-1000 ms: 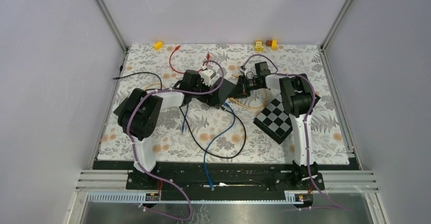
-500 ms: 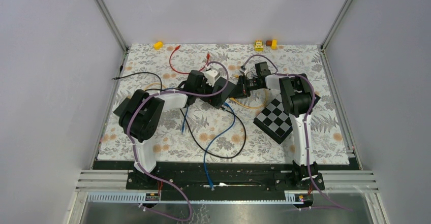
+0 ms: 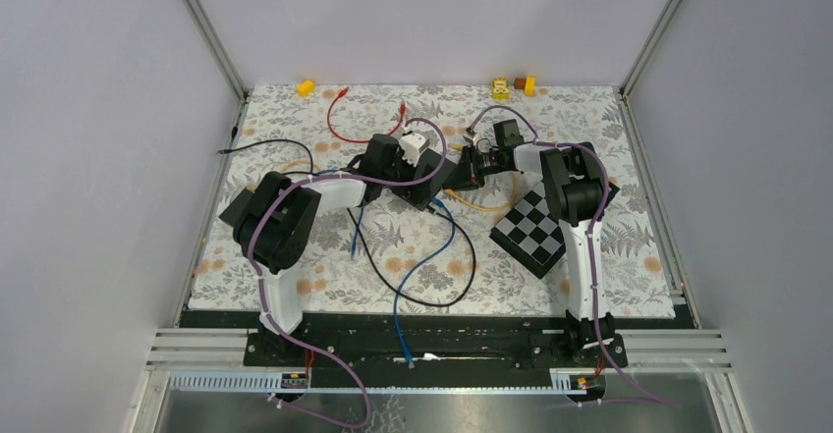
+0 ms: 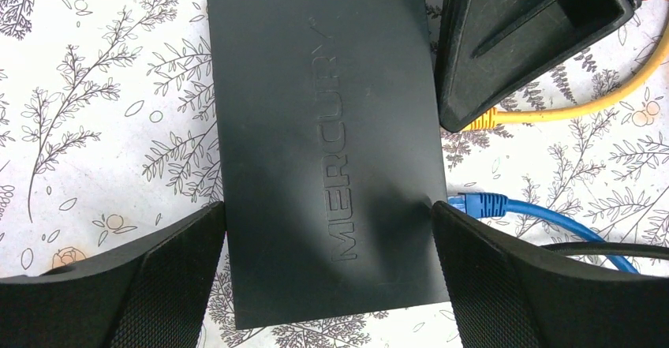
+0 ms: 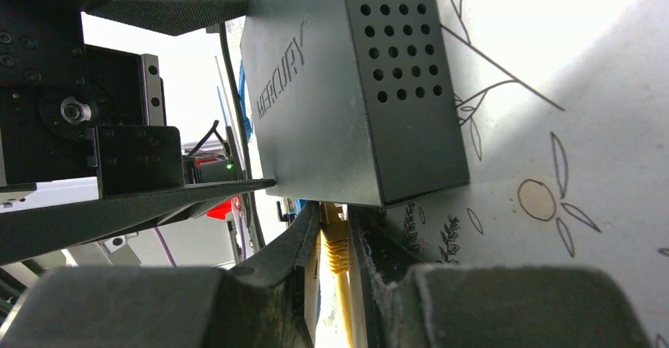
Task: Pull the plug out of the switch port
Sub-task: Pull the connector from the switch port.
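The coming move turned on one line, the one from the right gripper (image 5: 335,241) into the switch (image 5: 347,87). That gripper was pinched on the yellow plug (image 5: 336,245), one finger on each flank. The plug sat between its fingertips with its nose in a port directly ahead of them. The plug's long axis ran with the fingers, straight out of the port face and back toward the right wrist. The yellow cable (image 4: 568,111) trailed off on the gripper's side of that face. We judged the pull should go straight back along the gripper's own axis, since any sideways lean would cock the plug in its port.

The left gripper (image 4: 327,237) was spread wide, astride the switch from above. Its fingers (image 4: 158,277) lay along the two long sides, and the body filled the gap between them. The pads looked to be against the casing, but we could not tell whether they pressed on it. We took this as a brace, set across the line of the pull, so the switch would be stopped from following the plug.

A blue plug (image 4: 477,203) sat in the same port face, just beside the left gripper's right-hand finger and apart from the right fingertips. The right arm was the nearer to the yellow plug, and the only one on it. We could not see whether the plug's latch tab was pressed down.
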Motion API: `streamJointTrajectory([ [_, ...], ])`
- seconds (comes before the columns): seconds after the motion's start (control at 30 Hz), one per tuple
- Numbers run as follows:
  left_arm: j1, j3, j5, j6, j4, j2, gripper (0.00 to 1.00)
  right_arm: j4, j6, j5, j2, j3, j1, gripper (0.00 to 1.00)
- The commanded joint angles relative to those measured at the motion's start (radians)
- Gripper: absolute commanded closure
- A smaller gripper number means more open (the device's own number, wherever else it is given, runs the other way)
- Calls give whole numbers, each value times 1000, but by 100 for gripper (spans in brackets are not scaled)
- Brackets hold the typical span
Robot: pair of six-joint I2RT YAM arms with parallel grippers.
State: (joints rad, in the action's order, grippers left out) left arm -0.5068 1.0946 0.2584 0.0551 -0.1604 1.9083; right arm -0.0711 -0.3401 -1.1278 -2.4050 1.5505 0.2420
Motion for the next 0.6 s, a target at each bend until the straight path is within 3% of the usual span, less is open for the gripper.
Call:
streamJointTrajectory([
  [0.0, -54, 31, 115, -28, -83, -1, 1, -58, 75, 167, -29, -28, -1, 100],
  [0.1, -58, -6, 112, -32, -141, -27, 1, -59, 75, 166, -27, -26, -1, 100],
  [0.37, -106, -52, -101, 49, -197, -86, 1, -61, 79, 169, -31, -27, -2, 100],
  [0.57, -129, -48, -122, 85, -179, -89, 1, -66, 80, 168, -36, -22, -2, 100],
])
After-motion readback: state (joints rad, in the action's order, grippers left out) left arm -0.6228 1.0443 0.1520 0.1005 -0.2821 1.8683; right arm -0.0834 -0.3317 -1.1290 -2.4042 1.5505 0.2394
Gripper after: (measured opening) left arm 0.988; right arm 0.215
